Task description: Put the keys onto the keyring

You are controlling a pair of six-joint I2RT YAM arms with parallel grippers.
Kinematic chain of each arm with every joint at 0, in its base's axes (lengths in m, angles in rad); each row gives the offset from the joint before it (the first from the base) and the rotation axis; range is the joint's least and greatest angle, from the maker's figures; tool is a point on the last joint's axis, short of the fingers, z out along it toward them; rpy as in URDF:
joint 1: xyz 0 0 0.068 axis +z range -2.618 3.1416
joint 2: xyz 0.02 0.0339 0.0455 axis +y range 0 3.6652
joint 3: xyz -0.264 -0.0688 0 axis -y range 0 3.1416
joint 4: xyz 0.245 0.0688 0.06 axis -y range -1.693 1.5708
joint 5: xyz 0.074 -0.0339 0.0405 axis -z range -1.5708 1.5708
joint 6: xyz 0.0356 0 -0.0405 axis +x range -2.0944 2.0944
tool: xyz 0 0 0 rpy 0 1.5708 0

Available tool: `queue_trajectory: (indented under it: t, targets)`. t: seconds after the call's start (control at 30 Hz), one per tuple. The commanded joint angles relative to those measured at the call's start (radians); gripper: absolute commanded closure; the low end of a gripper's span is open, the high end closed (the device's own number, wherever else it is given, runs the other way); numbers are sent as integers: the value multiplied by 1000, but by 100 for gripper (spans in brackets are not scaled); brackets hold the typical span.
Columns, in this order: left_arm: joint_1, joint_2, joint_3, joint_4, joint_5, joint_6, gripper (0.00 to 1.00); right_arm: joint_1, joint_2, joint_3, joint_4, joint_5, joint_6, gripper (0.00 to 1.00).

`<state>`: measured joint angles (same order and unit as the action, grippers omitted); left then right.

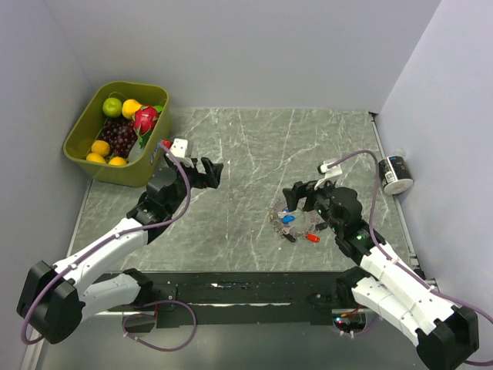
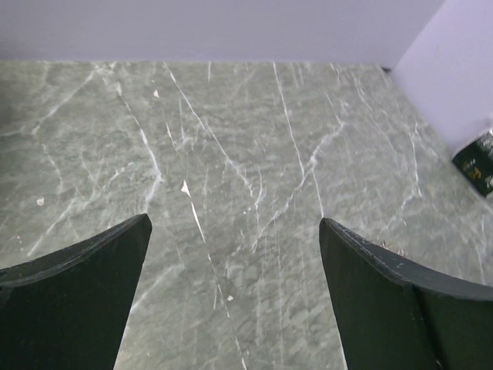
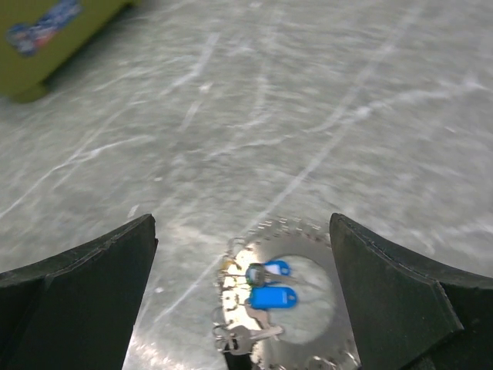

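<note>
A large, thin silvery keyring with a bumpy, toothed-looking rim (image 1: pixel 282 224) (image 3: pixel 269 227) lies flat on the grey-green, white-veined marble tabletop (image 1: pixel 254 154) (image 2: pixel 246 139) (image 3: pixel 308 100). It is the reference for everything else.

Tiny metal keys with coloured plastic heads cluster at the ring. Two blue-headed keys (image 1: pixel 288 219) (image 3: pixel 273 297) lie inside its outline. A bare metal blade (image 3: pixel 250 335) sits at its near-left rim in the right wrist view. A red-headed key (image 1: pixel 313 238) rests at the ring's near-right edge. Whether any key is threaded on the wire cannot be told.

The right claw (image 1: pixel 296 196) (image 3: pixel 240 223) hangs directly over the keyring's far side. Its two black fingers (image 3: pixel 92 270) are spread wide, hover well above the ring and grip nothing.

The left claw (image 1: pixel 216 173) (image 2: pixel 233 222) is well to the left of the keyring and a little farther back. It sits above bare marble with its fingers (image 2: pixel 85 270) also spread wide and nothing between them.

An olive-green plastic basket (image 1: pixel 115 168) (image 3: pixel 54 38) sits far to the left of the keyring, at the tabletop's back corner. It holds a green fruit, orange and yellow fruits, a pink dragon fruit and dark grapes.

A black-and-white cylindrical container (image 1: pixel 397 173) (image 2: pixel 477 162) lies well to the right of the keyring, against the wall.
</note>
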<state>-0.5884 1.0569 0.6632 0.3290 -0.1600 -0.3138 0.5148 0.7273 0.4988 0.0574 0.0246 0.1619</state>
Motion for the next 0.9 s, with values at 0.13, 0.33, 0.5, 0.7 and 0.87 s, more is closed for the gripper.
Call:
queue_trajectory:
  t: [0.13, 0.33, 0.5, 0.7, 0.87]
  targets:
    - [1, -41, -16, 54, -163, -64, 4, 1, 20, 64, -53, 265, 53, 0]
    - [-1, -31, -2, 1, -306, -146, 4, -2, 20, 38, -48, 343, 64, 0]
    - [-1, -23, 6, -34, -348, -149, 4, -2, -3, 12, -77, 437, 73, 0]
    - [-1, -12, -5, -53, -420, -157, 4, -2, -57, -39, -62, 500, 67, 0]
    - [-2, -6, -10, -64, -415, -163, 4, -4, -65, -39, -62, 497, 77, 0]
